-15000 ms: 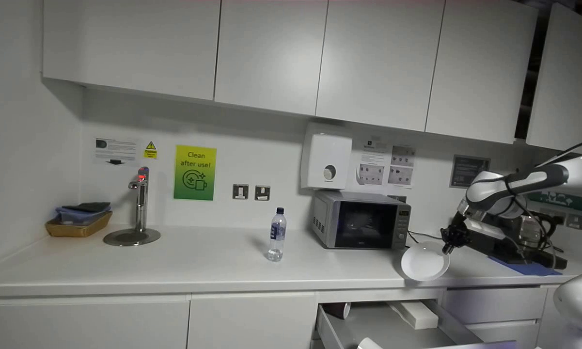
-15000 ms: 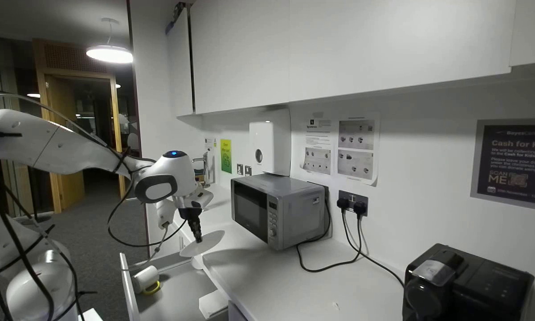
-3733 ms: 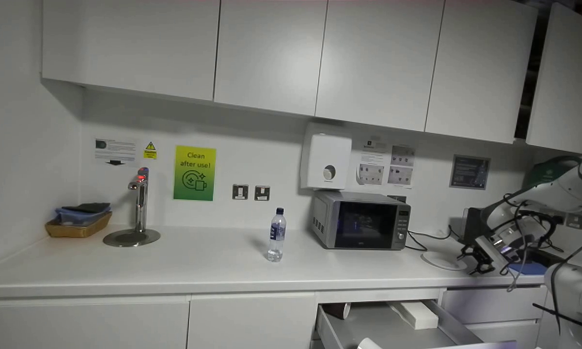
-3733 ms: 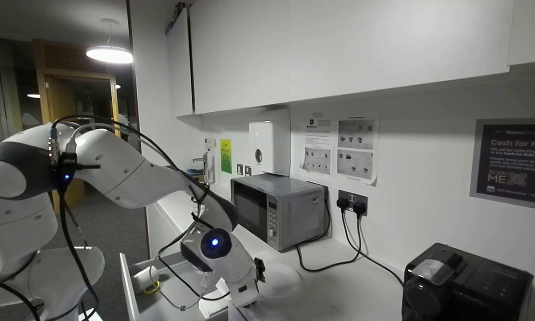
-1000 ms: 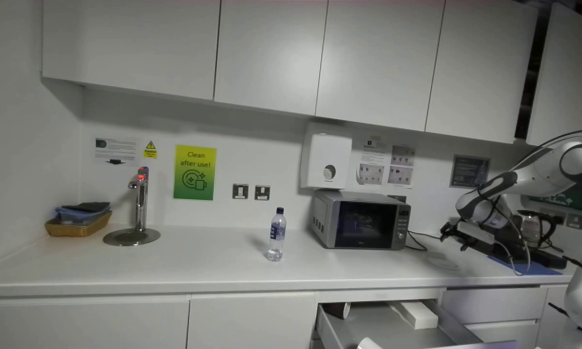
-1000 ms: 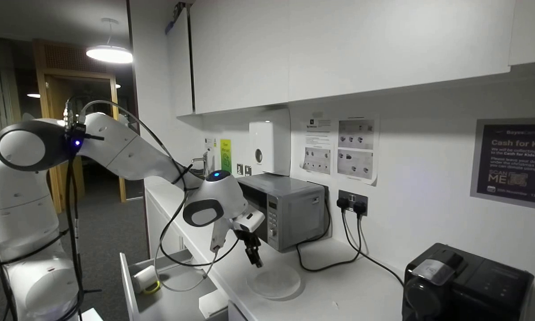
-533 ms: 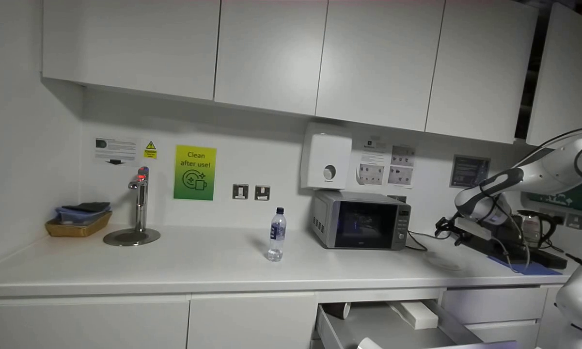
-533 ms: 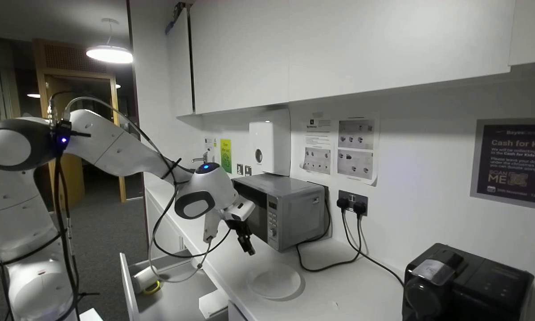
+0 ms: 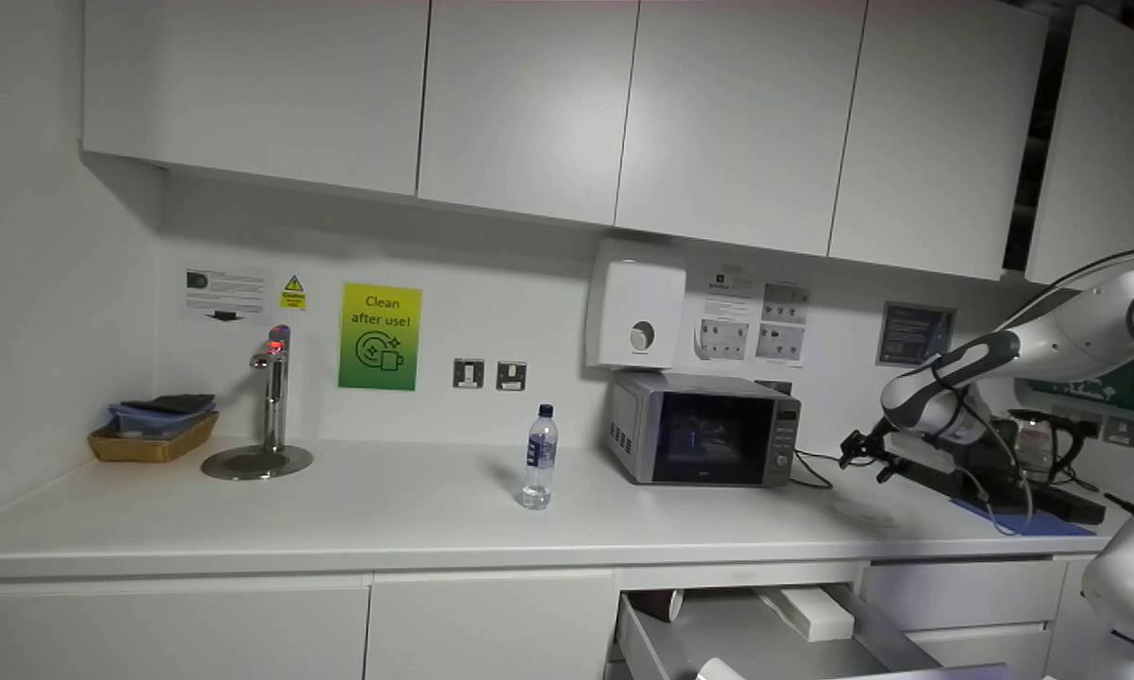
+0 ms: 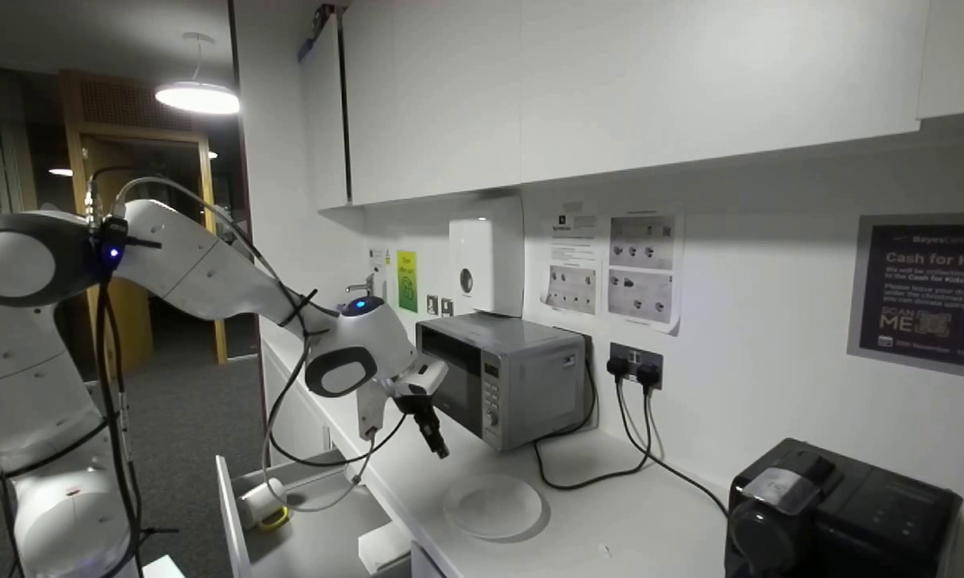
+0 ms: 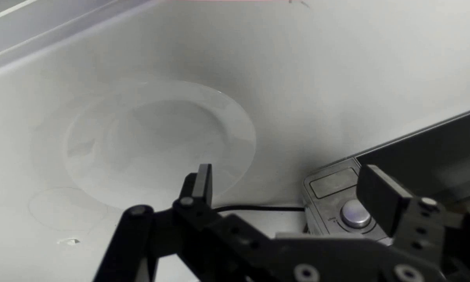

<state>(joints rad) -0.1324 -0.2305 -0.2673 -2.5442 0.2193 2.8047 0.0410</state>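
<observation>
Far left in exterior view, on white counter point(image 9: 387, 510): tan basket point(image 9: 143, 450). Next, shiny silver tap point(image 9: 277, 397). Clear plastic bottle point(image 9: 539, 460) standing up. Gray box-shaped microwave point(image 9: 713, 434). Right of that, round white plate point(image 9: 864, 511) lying flat. Black robot gripper point(image 9: 865, 469) up in air near plate, fingers point(image 11: 202, 186) wide apart. Far right, black-handled glass jug point(image 9: 1037, 453).

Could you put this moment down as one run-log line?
hand: open, holding nothing, above counter | plate: lying flat on counter | microwave: door closed | drawer: open, white mug inside
</observation>
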